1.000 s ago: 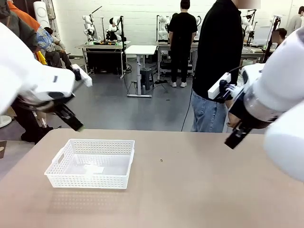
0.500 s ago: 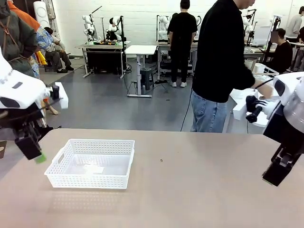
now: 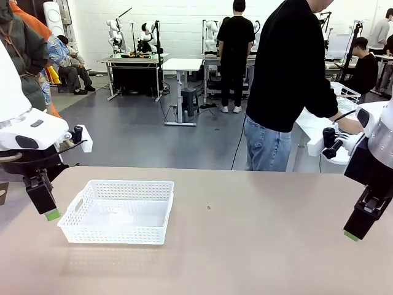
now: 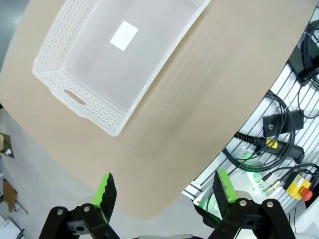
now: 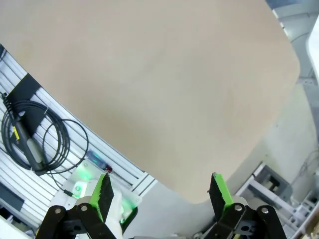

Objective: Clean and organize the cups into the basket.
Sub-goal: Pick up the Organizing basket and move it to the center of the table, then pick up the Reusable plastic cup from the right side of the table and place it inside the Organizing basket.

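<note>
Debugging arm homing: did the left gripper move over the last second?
Yes. The left gripper dropped and swung to picture left, from above the basket's far-left corner to beside its left handle.

The left gripper (image 4: 162, 186) hangs over the edge of the table (image 4: 199, 84), green pads spread wide apart. Farther along the table sits the white basket (image 4: 94, 104), a white label (image 4: 123, 36) on its floor. Black cables (image 4: 254, 144) hang beside the table.
</note>
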Controlling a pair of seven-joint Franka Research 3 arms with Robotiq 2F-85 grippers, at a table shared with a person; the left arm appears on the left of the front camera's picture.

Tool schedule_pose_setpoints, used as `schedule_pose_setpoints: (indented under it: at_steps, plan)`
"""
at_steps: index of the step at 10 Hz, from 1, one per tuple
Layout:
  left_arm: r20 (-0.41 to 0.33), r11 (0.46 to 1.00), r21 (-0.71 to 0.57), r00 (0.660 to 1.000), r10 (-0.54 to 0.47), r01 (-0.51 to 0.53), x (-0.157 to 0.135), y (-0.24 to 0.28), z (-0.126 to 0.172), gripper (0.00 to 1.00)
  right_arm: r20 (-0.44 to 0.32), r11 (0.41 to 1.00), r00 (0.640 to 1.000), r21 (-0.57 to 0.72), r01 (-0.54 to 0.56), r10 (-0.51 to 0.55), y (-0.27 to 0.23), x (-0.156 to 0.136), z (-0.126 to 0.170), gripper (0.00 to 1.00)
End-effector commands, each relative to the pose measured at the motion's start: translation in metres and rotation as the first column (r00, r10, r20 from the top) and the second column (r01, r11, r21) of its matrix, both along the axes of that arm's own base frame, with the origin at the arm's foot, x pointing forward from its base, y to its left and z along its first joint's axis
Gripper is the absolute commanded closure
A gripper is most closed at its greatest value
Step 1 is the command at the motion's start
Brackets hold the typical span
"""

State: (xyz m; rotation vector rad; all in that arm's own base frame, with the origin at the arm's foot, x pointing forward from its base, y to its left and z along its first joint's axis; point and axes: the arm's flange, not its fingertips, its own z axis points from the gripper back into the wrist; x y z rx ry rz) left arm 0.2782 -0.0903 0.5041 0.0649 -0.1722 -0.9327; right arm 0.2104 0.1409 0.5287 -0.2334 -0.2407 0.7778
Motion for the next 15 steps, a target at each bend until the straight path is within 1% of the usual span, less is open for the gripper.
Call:
schedule_pose_setpoints:
  at_steps: [1, 3, 4, 5, 6, 7, 8, 9, 10, 12, 13, 15]
  plan:
    - [0.008, 1.000, -0.011, 1.000, -0.014, 0.014, -0.008, 0.000, 0.006, 0.00, 0.011, 1.000, 1.000, 0.004, -0.013, 0.013, 0.003, -0.008, 0.002, 0.00]
    - [0.016, 1.000, -0.001, 1.000, -0.004, 0.004, -0.004, -0.001, 0.005, 0.00, 0.018, 1.000, 1.000, -0.002, -0.006, 0.006, 0.002, -0.005, 0.004, 0.00]
    - [-0.116, 0.927, -0.374, 0.993, -0.018, -0.027, 0.021, 0.029, 0.012, 0.00, -0.125, 0.901, 0.992, 0.427, 0.073, -0.021, -0.036, 0.013, 0.014, 0.00]
    - [-0.250, 0.782, -0.609, 0.968, -0.025, -0.137, 0.040, 0.062, 0.012, 0.00, -0.246, 0.652, 0.968, 0.742, 0.155, 0.049, -0.078, 0.025, 0.011, 0.00]
    - [-0.402, 0.648, -0.716, 0.912, -0.078, -0.261, 0.055, 0.095, 0.005, 0.00, -0.317, 0.433, 0.943, 0.867, 0.247, 0.098, -0.115, 0.036, -0.006, 0.00]
    - [-0.486, 0.514, -0.775, 0.866, -0.115, -0.367, 0.065, 0.126, -0.004, 0.00, -0.399, 0.216, 0.906, 0.905, 0.365, 0.142, -0.152, 0.043, -0.021, 0.00]
    - [-0.549, 0.360, -0.804, 0.823, -0.143, -0.474, 0.076, 0.158, -0.015, 0.00, -0.464, 0.044, 0.873, 0.885, 0.463, 0.149, -0.183, 0.045, -0.039, 0.00]
    - [-0.595, 0.217, -0.799, 0.790, -0.146, -0.561, 0.085, 0.196, -0.030, 0.00, -0.503, -0.085, 0.852, 0.852, 0.517, 0.147, -0.212, 0.046, -0.054, 0.00]
    - [-0.619, 0.150, -0.783, 0.782, -0.076, -0.604, 0.088, 0.229, -0.042, 0.00, -0.523, -0.139, 0.843, 0.832, 0.537, 0.128, -0.233, 0.043, -0.063, 0.00]
    - [-0.636, 0.025, -0.770, 0.770, 0.052, -0.638, 0.080, 0.284, -0.055, 0.00, -0.508, -0.218, 0.857, 0.829, 0.514, 0.090, -0.266, 0.034, -0.067, 0.00]
    - [-0.632, -0.020, -0.773, 0.768, 0.109, -0.634, 0.066, 0.312, -0.055, 0.00, -0.490, -0.244, 0.870, 0.838, 0.487, 0.055, -0.284, 0.025, -0.064, 0.00]
    - [-0.613, -0.075, -0.785, 0.755, 0.234, -0.614, 0.041, 0.355, -0.049, 0.00, -0.472, -0.284, 0.881, 0.850, 0.444, -0.036, -0.316, 0.005, -0.055, 0.00]
